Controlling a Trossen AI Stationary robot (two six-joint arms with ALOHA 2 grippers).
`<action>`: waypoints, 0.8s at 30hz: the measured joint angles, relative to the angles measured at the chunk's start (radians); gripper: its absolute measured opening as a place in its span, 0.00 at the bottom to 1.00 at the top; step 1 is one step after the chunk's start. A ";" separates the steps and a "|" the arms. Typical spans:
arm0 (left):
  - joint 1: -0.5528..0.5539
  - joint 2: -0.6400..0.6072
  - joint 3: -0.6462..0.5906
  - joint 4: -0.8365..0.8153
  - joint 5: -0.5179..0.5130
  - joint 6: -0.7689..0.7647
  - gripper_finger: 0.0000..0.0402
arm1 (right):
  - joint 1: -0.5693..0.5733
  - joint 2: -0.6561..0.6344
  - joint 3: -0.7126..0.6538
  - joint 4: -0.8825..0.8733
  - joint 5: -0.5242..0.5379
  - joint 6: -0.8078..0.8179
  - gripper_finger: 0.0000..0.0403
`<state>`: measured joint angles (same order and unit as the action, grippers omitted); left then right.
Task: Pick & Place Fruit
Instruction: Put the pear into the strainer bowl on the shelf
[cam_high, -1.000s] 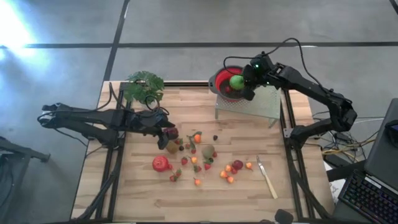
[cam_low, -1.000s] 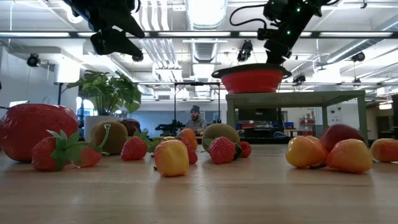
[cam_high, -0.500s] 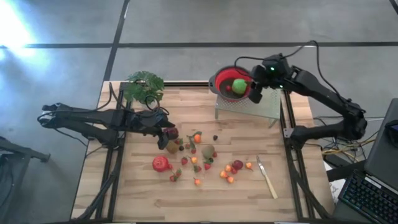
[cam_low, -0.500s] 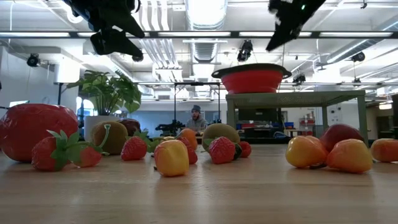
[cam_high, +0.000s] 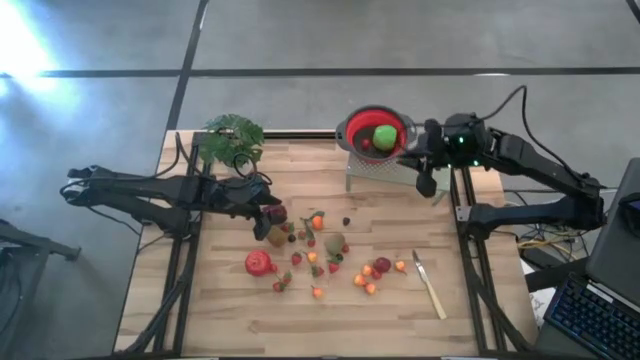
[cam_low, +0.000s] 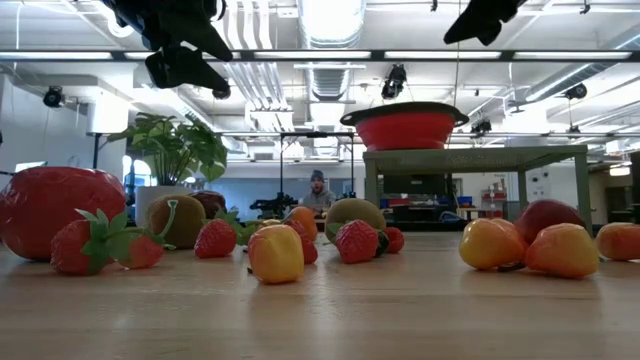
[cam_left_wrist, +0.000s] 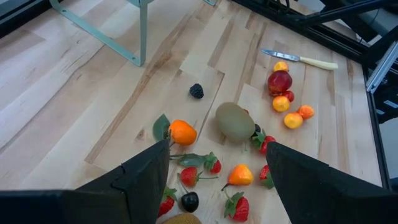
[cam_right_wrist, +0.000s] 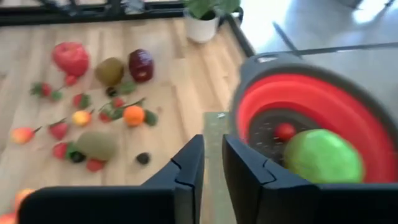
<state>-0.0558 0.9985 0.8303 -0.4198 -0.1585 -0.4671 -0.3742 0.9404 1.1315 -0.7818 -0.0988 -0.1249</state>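
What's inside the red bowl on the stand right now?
The red bowl holds a green apple and a small red fruit beside it. Anything lying under the apple is covered.

right claw (cam_high: 428, 184) — withdrawn off bowl (cam_high: 352, 127), nearly closed

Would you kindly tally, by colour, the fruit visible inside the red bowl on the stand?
Green fruit: 1
Red fruit: 1
Total showing in the bowl: 2
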 joint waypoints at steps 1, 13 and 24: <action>0.000 0.000 0.000 0.000 0.000 0.000 0.68 | 0.014 -0.008 -0.011 0.000 0.000 0.001 0.11; 0.000 0.000 0.000 0.000 0.000 0.000 0.68 | 0.192 -0.059 -0.132 0.001 0.013 0.113 0.03; 0.000 0.000 0.000 0.000 0.000 0.000 0.68 | 0.446 -0.050 -0.198 0.001 0.174 0.314 0.02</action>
<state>-0.0559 0.9985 0.8303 -0.4202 -0.1584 -0.4671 0.0722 0.8906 0.9339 -0.7811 0.0752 0.1891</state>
